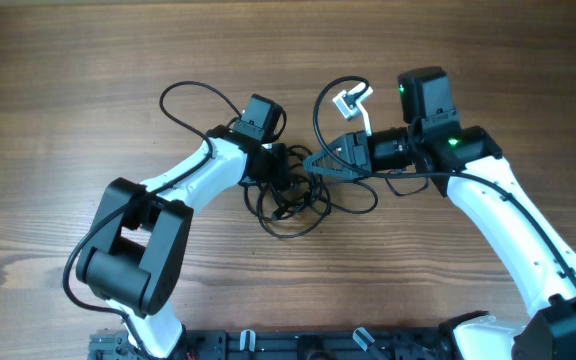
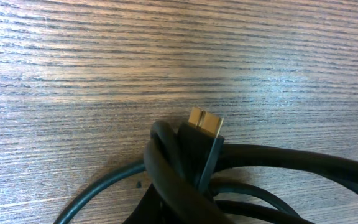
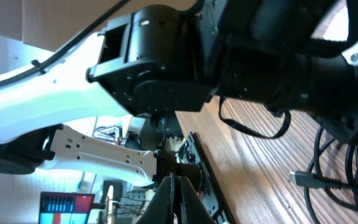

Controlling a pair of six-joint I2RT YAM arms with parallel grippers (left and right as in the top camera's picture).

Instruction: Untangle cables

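On the tabletop, left fingers pinch the knotted cables — right fingers pressed together, well above them.

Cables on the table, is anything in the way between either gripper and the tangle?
Nothing visible. The left gripper sits right at the cables on the wooden table, and the right gripper is well above them.

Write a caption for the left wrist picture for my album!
A gold-tipped plug pokes out of thin black cables looped together on a brown wooden table.
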